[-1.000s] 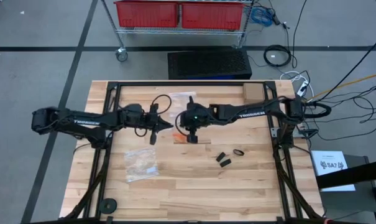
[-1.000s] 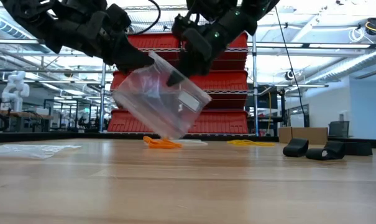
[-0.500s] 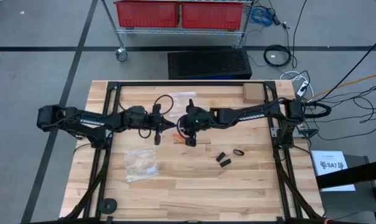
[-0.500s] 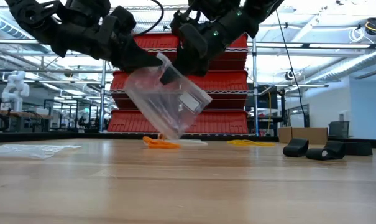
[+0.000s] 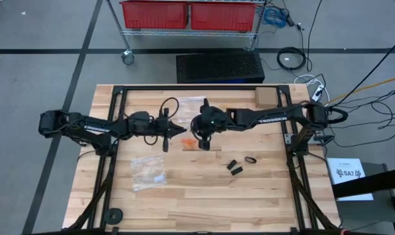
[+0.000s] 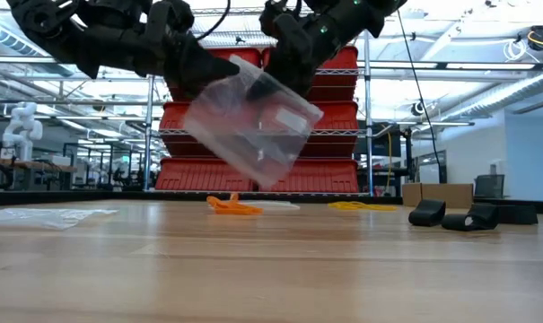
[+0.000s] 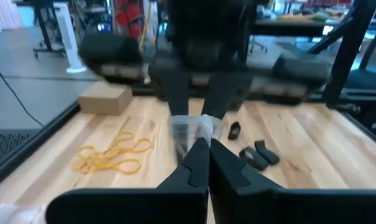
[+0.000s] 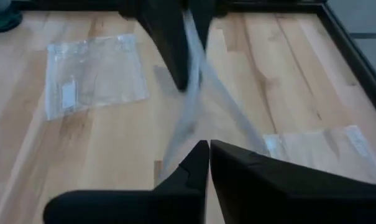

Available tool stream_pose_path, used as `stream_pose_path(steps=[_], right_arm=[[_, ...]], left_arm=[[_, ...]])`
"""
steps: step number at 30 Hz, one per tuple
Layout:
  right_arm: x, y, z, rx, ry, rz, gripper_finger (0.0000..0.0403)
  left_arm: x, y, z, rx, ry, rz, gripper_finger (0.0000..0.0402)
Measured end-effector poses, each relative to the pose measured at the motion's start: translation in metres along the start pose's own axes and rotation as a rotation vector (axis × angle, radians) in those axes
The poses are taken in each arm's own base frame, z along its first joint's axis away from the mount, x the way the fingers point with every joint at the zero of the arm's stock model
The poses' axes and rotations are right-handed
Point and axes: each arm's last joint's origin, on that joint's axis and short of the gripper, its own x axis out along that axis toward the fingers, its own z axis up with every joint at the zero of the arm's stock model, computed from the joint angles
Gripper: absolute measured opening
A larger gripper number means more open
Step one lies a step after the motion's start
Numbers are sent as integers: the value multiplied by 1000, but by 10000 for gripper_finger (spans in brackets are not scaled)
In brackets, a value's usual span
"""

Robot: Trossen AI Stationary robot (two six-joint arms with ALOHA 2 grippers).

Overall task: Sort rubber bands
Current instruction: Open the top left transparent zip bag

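Overhead: three black bands (image 5: 239, 165), two flat bags (image 5: 147, 171).

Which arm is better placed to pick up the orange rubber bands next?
Probably the right. Both jaws are shut on the clear plastic zip bag in mid-air, but the right gripper hangs almost over the orange rubber bands; the left gripper sits farther off.
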Motion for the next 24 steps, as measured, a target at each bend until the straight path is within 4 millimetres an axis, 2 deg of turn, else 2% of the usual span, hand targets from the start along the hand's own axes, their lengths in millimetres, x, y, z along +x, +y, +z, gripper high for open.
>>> stream_pose_path(steps=[7, 11, 15, 24], right_arm=[[6, 0, 0, -16, -25, 8, 1], [6, 0, 4, 8, -68, 12, 13], [6, -1, 5, 19, -72, 7, 56], [4, -1, -1, 44, -2, 6, 188]], left_arm=[[2, 0, 9, 6, -38, 6, 0], [5, -1, 14, 10, -49, 0, 0], [6, -2, 13, 9, -39, -2, 0], [6, -1, 12, 5, -32, 42, 0]])
